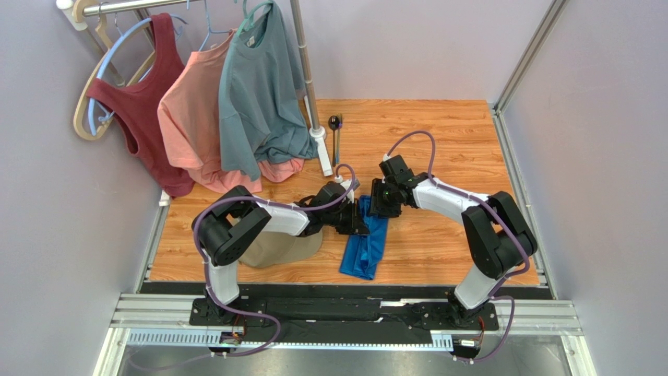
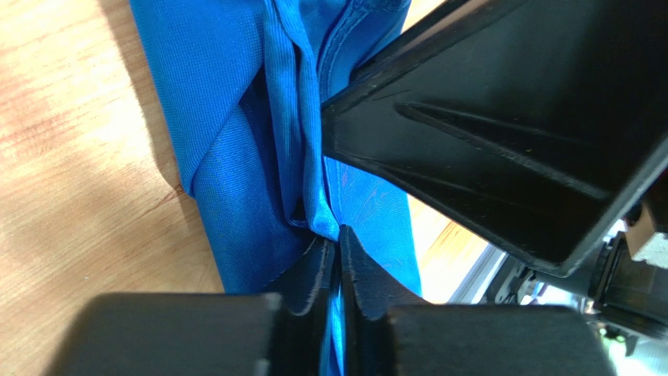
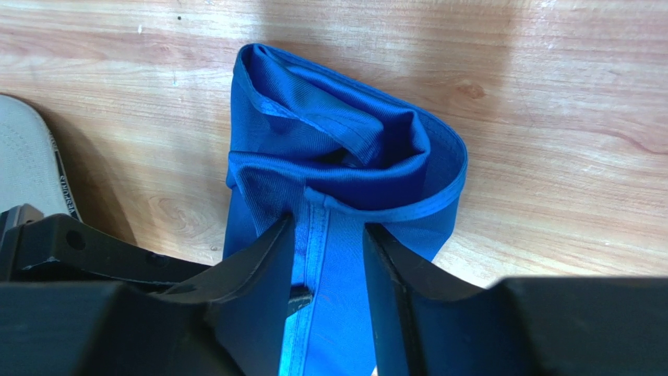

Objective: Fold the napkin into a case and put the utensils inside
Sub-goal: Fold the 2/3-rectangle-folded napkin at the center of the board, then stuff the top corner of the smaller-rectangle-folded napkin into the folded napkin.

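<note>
The bright blue napkin (image 1: 363, 249) lies as a long, narrow folded strip on the wooden table, its far end bunched open (image 3: 345, 160). My left gripper (image 2: 339, 235) is shut on a raised fold of the napkin (image 2: 235, 117) at the strip's far end. My right gripper (image 3: 328, 235) hovers right over the same end with its jaws open. A hemmed edge of cloth runs between them, not pinched. Both grippers nearly touch (image 1: 368, 207). The utensils (image 1: 336, 137) lie far back by the rack's foot. Only the dark spoon bowl (image 1: 335, 122) is plain.
A tan cap (image 1: 278, 249) sits left of the napkin, partly under my left arm. A clothes rack pole (image 1: 310, 86) stands at the back with a grey-teal T-shirt (image 1: 259, 94), a pink shirt (image 1: 192, 117) and a maroon tank top (image 1: 145, 102) hanging over the table's back left.
</note>
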Robot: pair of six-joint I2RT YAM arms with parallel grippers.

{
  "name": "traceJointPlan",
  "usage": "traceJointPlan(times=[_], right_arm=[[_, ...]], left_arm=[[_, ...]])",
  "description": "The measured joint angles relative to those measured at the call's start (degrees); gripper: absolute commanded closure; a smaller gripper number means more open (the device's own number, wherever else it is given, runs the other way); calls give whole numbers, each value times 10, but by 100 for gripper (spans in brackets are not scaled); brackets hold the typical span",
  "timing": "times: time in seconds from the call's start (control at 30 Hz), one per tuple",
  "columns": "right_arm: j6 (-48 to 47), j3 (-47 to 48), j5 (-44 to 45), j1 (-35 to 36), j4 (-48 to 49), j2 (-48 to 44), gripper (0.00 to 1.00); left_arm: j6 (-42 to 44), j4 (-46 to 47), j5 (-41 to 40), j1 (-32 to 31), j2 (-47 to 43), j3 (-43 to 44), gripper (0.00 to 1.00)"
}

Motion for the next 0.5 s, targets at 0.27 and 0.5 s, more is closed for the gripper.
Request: traceJointPlan(times=[0.27, 0.5], right_arm=[[-3, 0, 15, 1, 11, 5, 63], [-7, 2, 20, 1, 18, 16, 83]], left_arm=[[20, -61, -16, 3, -43, 2, 74], [42, -115, -37, 27, -71, 33, 71]])
